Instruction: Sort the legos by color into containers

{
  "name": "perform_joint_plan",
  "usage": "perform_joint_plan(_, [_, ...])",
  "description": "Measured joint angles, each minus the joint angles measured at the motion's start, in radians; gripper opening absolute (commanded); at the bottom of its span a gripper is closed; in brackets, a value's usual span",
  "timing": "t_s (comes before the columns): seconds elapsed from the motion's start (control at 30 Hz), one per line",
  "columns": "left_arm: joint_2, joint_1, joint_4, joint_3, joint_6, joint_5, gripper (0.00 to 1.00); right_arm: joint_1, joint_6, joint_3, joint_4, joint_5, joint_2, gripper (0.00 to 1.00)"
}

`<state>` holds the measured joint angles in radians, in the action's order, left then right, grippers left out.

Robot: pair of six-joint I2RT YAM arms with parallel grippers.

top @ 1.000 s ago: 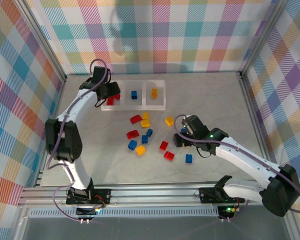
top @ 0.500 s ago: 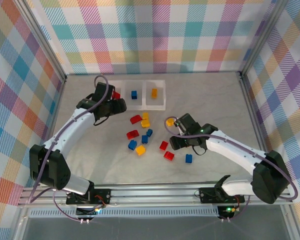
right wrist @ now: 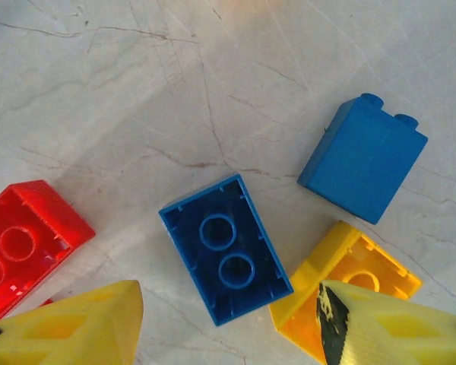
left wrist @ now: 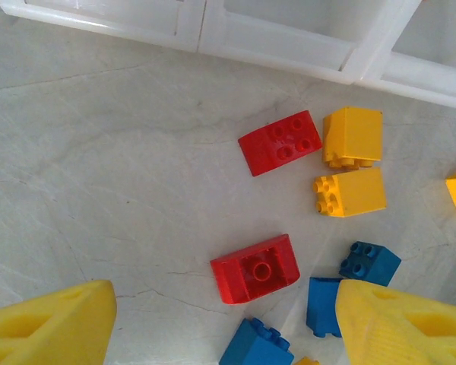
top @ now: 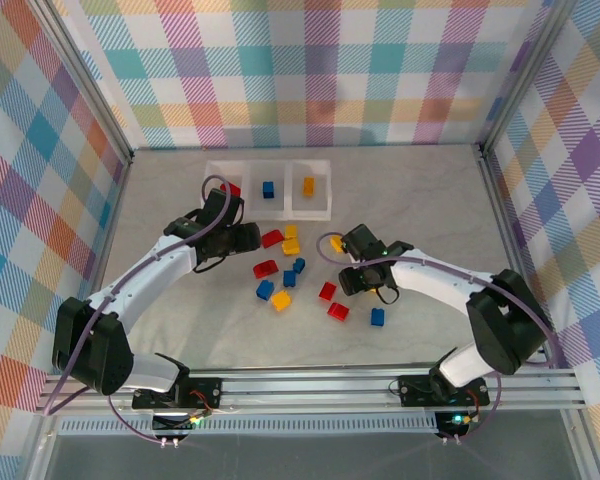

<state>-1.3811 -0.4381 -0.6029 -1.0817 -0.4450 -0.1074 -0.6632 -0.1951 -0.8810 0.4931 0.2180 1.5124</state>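
tray [top: 318,205]: sitting upper middle of the top view, three cells in a row. Red pieces are lying in the left cell, one blue in the middle, one yellow in the right, which seems to be setting each cell's colour.
legos [top: 291,246]: lying loose in a mixed cluster on the table [top: 430,200] just below the tray, at frame centre. They are glossy red, blue and yellow, some studs-up, some tipped or showing hollow undersides.
left gripper [left wrist: 224,315]: hanging over the cluster's left side, fingers standing wide apart and carrying nothing.
red brick [left wrist: 254,268]: lying hollow side up just above the finger gap, lower centre of the left wrist view. It is probably being lined up as the next pick, the red cell being on this side.
right gripper [right wrist: 228,293]: hovering at the cluster's right side, fingers spread, nothing gripped.
blue brick [right wrist: 226,247]: lying upside down between the fingers, two round tubes showing. It is sitting diagonal to them, so the wrist is likely needing a turn.
yellow brick [right wrist: 346,285]: crowding the blue one's lower right corner, perhaps touching, so there is a risk of nudging it.
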Motion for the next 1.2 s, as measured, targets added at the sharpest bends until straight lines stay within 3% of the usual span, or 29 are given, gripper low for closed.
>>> perform_joint_plan(0.33, [0.000, 0.000, 0.001, -0.002, 0.000, -0.010, 0.76, 0.014, 0.029, -0.037, -0.042, -0.020, 0.084, 0.61])
perform_joint_plan(0.6, [0.003, 0.000, -0.027, -0.017, 0.000, -0.026, 0.76, 0.016, 0.029, -0.040, -0.054, -0.032, 0.126, 0.51])
perform_joint_plan(0.77, [0.014, 0.000, -0.035, -0.028, 0.000, -0.036, 0.76, 0.016, 0.028, -0.055, -0.056, -0.036, 0.140, 0.36])
perform_joint_plan(1.2, [0.083, -0.002, -0.064, -0.028, -0.004, -0.042, 0.76, 0.016, 0.028, -0.138, -0.018, -0.046, 0.131, 0.30])
